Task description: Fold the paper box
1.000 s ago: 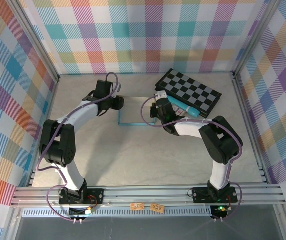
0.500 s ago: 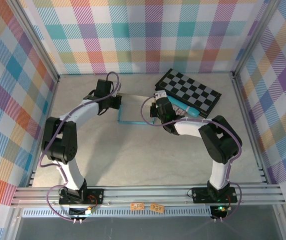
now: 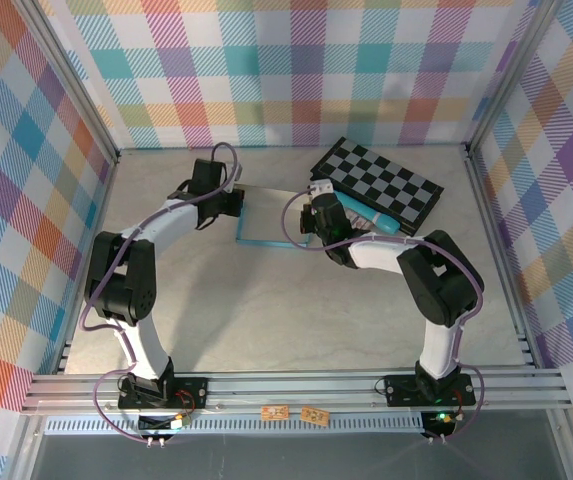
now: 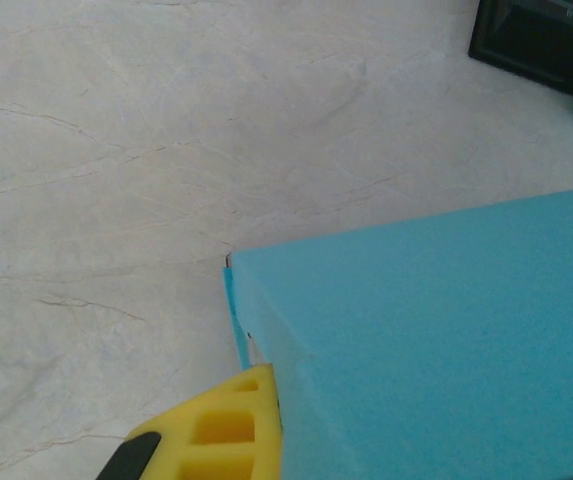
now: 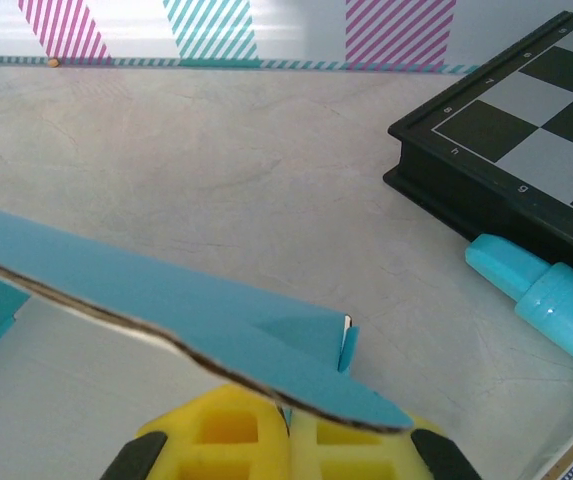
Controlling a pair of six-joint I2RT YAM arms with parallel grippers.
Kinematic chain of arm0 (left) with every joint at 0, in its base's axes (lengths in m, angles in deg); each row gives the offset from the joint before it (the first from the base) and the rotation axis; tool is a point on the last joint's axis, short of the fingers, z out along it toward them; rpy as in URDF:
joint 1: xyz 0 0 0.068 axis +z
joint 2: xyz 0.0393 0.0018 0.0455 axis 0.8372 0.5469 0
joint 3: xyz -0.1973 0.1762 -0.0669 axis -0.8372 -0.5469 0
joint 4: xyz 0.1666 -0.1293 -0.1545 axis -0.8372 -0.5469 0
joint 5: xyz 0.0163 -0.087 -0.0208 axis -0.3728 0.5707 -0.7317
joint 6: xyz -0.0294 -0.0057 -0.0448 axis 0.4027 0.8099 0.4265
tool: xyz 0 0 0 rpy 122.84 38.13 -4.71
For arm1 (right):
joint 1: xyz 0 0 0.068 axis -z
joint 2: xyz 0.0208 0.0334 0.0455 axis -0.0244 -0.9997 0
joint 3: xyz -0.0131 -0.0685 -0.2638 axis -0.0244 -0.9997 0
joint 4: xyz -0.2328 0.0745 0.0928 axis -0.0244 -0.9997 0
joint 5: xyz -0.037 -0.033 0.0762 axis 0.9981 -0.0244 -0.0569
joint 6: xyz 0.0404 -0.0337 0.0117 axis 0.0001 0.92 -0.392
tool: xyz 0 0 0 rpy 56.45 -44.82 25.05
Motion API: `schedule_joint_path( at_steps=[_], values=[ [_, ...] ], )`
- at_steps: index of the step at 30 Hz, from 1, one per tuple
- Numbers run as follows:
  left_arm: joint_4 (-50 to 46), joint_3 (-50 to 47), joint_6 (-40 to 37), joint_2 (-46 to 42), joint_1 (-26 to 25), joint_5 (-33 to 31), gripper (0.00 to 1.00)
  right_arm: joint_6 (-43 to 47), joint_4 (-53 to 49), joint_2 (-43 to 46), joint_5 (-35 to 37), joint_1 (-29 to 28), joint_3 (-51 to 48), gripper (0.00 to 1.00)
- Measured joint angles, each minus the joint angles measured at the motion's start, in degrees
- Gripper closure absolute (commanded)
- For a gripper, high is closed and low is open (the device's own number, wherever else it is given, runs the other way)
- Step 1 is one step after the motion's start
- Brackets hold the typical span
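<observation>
My left gripper [image 3: 236, 206] is pinched shut on the left edge of the box [image 3: 271, 220], with one yellow finger [image 4: 248, 402] tucked against the teal corner. My right gripper [image 5: 286, 418] is clamped on a raised flap at the opposite edge. The box lies between them, mid-table toward the back, its long axis running roughly hand to hand, so neither arm is nearer. Both forearms reach inward with the wrists low. The board [image 3: 378, 185] sits just beyond my right gripper.

Logged closure of left gripper [image 3: 237, 203] onto left edge of paper box [image 3: 271, 220], completed within the last 1 s.
</observation>
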Motion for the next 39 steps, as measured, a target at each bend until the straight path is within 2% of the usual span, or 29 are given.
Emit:
schedule_joint_path(
  at_steps=[7,21,28,39],
  values=[
    [6.9,-3.5,8.3,-0.1,1.1,4.8,1.0,-0.2,-0.4,-0.2,0.1,0.0,0.5,1.0],
    [7.1,-2.3,21.4,1.0,1.8,9.0,1.0,-4.3,-8.3,-1.4,0.9,0.4,6.3,1.0],
    [10.8,-4.9,22.2,0.9,1.8,9.0,1.0,-5.8,-7.6,-1.8,0.9,0.3,6.0,1.0],
    [20.5,-15.0,20.7,-1.6,1.6,9.0,1.0,-4.2,-0.3,-1.9,0.5,-1.1,-1.2,1.0]
  ],
)
